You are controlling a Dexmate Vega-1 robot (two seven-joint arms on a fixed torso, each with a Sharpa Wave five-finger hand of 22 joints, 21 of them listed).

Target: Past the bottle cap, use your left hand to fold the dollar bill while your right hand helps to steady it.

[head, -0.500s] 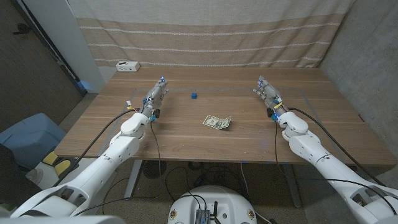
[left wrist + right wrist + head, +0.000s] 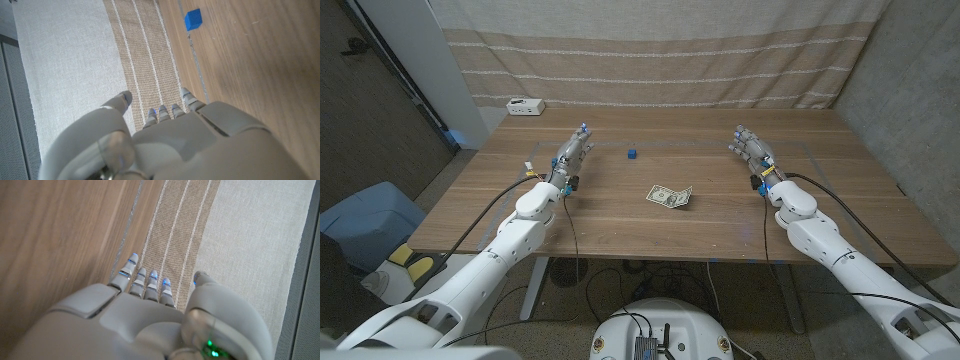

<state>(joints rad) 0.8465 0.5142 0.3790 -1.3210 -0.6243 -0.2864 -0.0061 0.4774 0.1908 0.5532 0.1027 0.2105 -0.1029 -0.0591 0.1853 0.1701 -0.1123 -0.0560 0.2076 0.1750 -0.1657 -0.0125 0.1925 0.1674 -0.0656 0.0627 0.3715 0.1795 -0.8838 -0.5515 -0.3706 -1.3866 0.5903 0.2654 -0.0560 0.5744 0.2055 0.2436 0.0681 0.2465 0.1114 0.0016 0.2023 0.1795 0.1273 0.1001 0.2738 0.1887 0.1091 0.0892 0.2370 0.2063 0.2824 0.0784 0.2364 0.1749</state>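
Note:
A dollar bill (image 2: 669, 196) lies near the middle of the wooden table (image 2: 620, 215), one corner slightly lifted. A small blue bottle cap (image 2: 632, 154) sits beyond it toward the far edge; it looks like a blue cube (image 2: 193, 19) in the left wrist view. My left hand (image 2: 571, 153) is at the table's left, fingers straight and together, holding nothing, well left of the bill. My right hand (image 2: 751, 150) is at the right, fingers extended, empty, well right of the bill. Straight fingers (image 2: 172, 111) and fingers (image 2: 145, 277) show in the wrist views.
A small white box (image 2: 526, 105) stands at the far left corner of the table. A striped beige curtain (image 2: 660, 60) hangs behind the far edge. A blue bin (image 2: 365, 220) stands on the floor to the left.

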